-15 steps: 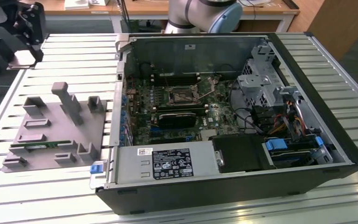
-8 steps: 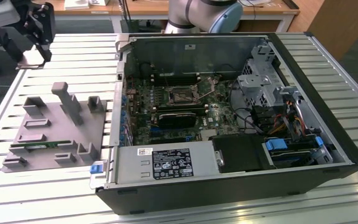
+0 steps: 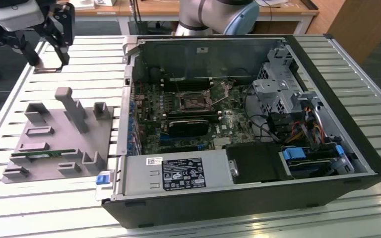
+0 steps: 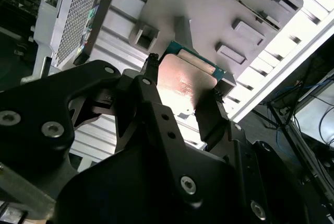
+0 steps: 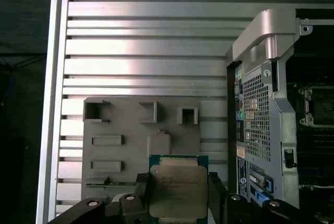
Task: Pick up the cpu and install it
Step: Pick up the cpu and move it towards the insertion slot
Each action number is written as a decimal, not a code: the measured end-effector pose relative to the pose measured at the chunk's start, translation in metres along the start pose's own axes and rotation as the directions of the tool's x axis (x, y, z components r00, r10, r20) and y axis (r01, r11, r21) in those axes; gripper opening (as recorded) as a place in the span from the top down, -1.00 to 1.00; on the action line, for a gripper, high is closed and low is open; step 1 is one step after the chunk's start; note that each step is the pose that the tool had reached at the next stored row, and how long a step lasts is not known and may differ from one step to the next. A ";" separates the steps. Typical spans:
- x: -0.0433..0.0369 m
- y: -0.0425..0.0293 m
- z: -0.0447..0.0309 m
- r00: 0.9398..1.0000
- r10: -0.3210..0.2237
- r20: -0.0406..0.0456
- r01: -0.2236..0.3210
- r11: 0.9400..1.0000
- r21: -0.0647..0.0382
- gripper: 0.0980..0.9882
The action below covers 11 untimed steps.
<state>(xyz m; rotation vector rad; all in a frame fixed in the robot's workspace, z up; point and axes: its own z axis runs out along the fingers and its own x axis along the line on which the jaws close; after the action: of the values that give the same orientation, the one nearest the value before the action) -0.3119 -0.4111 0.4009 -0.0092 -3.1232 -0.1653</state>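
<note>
green circuit-board edges are all the grip has to bite on: the small flat square cpu (image 5: 177, 187), green-rimmed, sits pinched by two opposite sides between the black fingers (image 5: 215, 192) of the hand (image 5: 178, 199), which is closed only to the chip's width and touches nothing else that shows. in the exterior view the hand hangs toward ten o'clock, over the slatted aluminium counter (image 3: 91, 64), at about twelve o'clock from the large grey plastic tray with upright posts (image 3: 58, 144) and well apart from the dark square socket (image 3: 194, 102) inside the open black computer case (image 3: 349, 148), which lies at roughly four o'clock from the hand. the likely troubles: such a narrow edge hold could let the chip tilt or slip during a quick swing, and the case's raised wall stands between hand and socket, so a low path might clip it. a chip set down skewed or wrongly turned would probably press unevenly on the socket's contacts. whether the socket's frame stands open cannot be told.
</note>
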 end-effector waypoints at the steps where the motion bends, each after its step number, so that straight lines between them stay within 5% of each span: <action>1: -0.0027 0.0000 0.0000 1.000 0.000 0.000 0.000 1.000 0.000 0.02; 11: -0.0408 0.0003 -0.0002 1.000 0.000 0.000 0.000 1.000 0.000 0.02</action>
<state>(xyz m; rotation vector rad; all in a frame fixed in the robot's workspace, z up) -0.2711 -0.4111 0.4006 -0.0091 -3.1233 -0.1654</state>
